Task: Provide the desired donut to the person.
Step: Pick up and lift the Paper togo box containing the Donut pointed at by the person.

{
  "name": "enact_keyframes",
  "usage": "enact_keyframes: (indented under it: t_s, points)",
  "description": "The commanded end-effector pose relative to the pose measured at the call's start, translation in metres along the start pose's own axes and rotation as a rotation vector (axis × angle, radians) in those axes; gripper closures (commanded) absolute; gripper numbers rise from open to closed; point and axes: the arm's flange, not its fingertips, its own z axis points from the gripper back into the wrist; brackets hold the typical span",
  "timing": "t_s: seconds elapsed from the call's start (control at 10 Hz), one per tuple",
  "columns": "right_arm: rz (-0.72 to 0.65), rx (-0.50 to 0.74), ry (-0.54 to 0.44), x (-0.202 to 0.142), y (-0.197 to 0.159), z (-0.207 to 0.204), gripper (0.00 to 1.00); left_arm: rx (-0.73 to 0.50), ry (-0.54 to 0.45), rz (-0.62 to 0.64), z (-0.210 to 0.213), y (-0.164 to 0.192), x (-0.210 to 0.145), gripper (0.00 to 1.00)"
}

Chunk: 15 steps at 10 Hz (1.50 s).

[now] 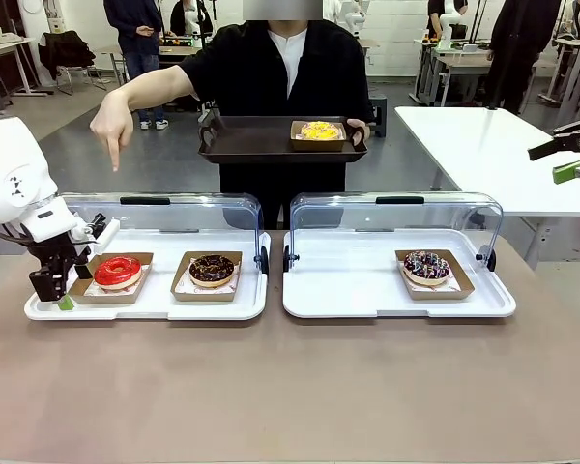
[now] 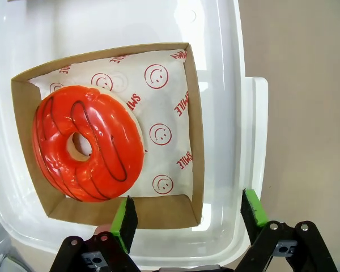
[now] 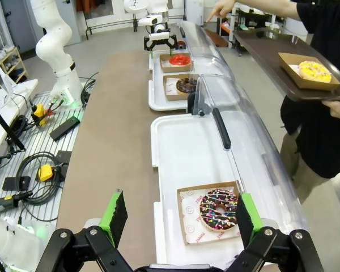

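Left wrist view: red donut (image 2: 88, 144) with thin dark stripes sits left of centre in its cardboard tray (image 2: 158, 211), on a smiley-print paper liner (image 2: 164, 102). The left pincer (image 2: 188, 207) is at the bottom of the frame with its jaws apart. One green pad is at the cardboard tray's near wall just below the donut. The other is off to the right, over the rim of the white tray (image 2: 255, 130). Nothing is clamped.

Front view: same red donut (image 1: 118, 271) at lower left, at the left end of the left white tray (image 1: 145, 307), with the left pincer (image 1: 60, 290) against the cardboard's left edge. A chocolate donut (image 1: 212, 269) sits in its own cardboard tray just to the right on the same white tray, and the clear lid (image 1: 174, 208) is tipped back behind.

The person (image 1: 271, 68) at top centre points one hand (image 1: 111, 126) down above the red donut. The other hand holds a dark serving tray (image 1: 251, 145) carrying a yellow donut (image 1: 318, 130).

The right white tray (image 1: 367, 290) at centre right holds a sprinkled donut (image 1: 426, 266), lid also open. The right pincer (image 1: 565, 159) is at the upper right edge, raised, well apart from the trays, jaws apart and empty. Brown worktop (image 1: 290, 387) fills the bottom of the frame.

Right wrist view: right pincer (image 3: 180, 218) wide apart at the bottom, with the sprinkled donut (image 3: 218, 209) seen between the pads farther down.
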Motion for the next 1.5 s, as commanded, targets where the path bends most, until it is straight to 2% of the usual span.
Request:
enact_keyframes:
  t_s: [0.0,0.3,0.4,0.5,1.2,1.4]
  points:
    - [-0.005,-0.004,0.003,-0.0005,-0.0011,-0.0012,0.00,0.016,0.020,0.019,-0.0037,0.0012,0.0001,0.22]
    - [-0.005,-0.004,0.003,-0.0005,-0.0011,-0.0012,0.00,0.021,0.011,0.031,-0.0044,0.0018,0.0000,0.47]
    - [-0.005,-0.004,0.003,-0.0005,-0.0011,-0.0012,0.00,0.022,0.009,0.031,-0.0040,0.0020,-0.0001,0.94]
    - [-0.005,-0.004,0.003,-0.0005,-0.0011,-0.0012,0.00,0.022,0.010,0.031,-0.0040,0.0024,-0.0009,1.00]
    - [-0.005,-0.004,0.003,-0.0005,-0.0011,-0.0012,0.00,0.006,0.011,0.025,-0.0051,0.0025,-0.0027,1.00]
    - [-0.005,-0.004,0.003,-0.0005,-0.0011,-0.0012,0.00,0.004,0.044,-0.020,-0.0004,-0.0004,-0.0018,1.00]
